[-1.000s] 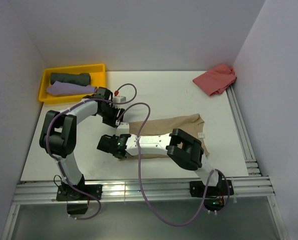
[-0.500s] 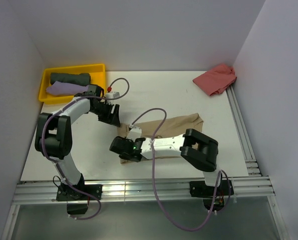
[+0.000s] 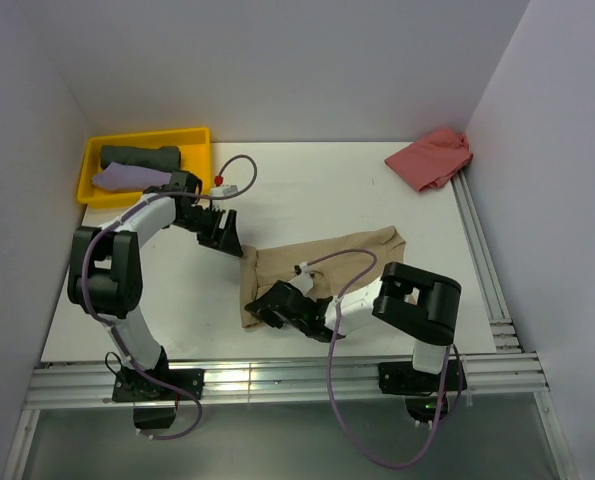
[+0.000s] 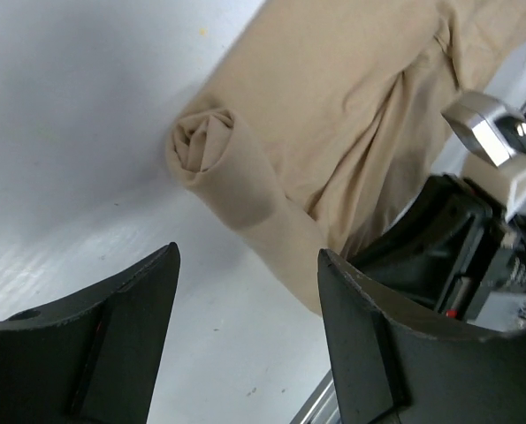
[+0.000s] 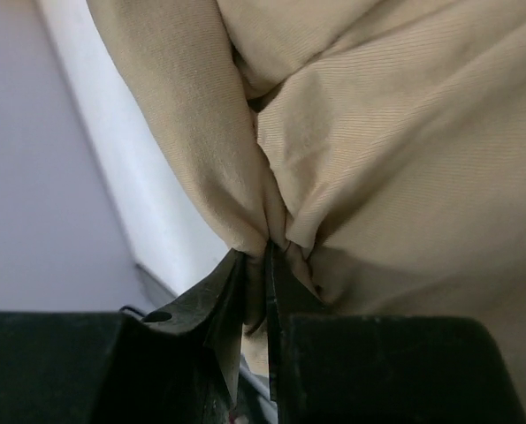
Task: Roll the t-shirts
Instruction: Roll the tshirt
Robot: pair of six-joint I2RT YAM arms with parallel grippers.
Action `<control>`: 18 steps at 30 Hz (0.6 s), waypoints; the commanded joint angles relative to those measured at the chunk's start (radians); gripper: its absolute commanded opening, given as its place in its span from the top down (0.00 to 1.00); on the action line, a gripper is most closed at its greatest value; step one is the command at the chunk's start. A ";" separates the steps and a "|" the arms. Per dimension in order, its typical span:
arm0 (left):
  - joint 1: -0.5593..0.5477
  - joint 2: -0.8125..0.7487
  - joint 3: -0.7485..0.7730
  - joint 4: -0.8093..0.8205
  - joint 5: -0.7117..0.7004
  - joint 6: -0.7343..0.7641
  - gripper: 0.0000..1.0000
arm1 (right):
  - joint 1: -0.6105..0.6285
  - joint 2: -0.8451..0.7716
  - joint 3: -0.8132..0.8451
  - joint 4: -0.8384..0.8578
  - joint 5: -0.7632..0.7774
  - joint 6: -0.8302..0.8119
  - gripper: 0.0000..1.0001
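Tan-beige t-shirt [image 5: 404, 132] of soft knit cloth is caught at a bunched fold between the clenched jaws of the right gripper [image 5: 255, 256], whose two dark fingers meet on a pinch of the fabric. In the top view that right gripper [image 3: 267, 310] lies low at the near left corner of the garment [image 3: 287, 265], which is spread across the middle of the white table [image 3: 317, 190], its left edge wound into a short tight roll. The left wrist view shows the spiral end of this roll [image 4: 205, 146] and the loose cloth running off behind it.

Jaws of the left gripper [image 4: 247, 256] stand released, wide apart with nothing between them, above the bare table beside the roll; from above, the left gripper [image 3: 222, 235] sits just off the shirt's far left corner.

Farther out, a yellow plastic tray [image 3: 199, 135] in the far left corner holds a rolled dark grey-green t-shirt [image 3: 139, 157] and a lilac t-shirt [image 3: 137, 178]. A crumpled salmon-red t-shirt [image 3: 432, 157] lies at the far right corner.
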 commanded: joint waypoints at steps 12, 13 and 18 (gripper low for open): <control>-0.026 0.165 -0.043 0.056 0.044 0.039 0.32 | -0.105 0.205 -0.175 0.529 -0.263 0.069 1.00; -0.034 0.171 -0.045 0.076 0.040 0.021 0.33 | -0.110 0.213 -0.177 0.558 -0.269 0.072 1.00; -0.060 0.210 -0.028 0.100 -0.017 -0.042 0.45 | -0.123 0.250 -0.194 0.619 -0.281 0.089 1.00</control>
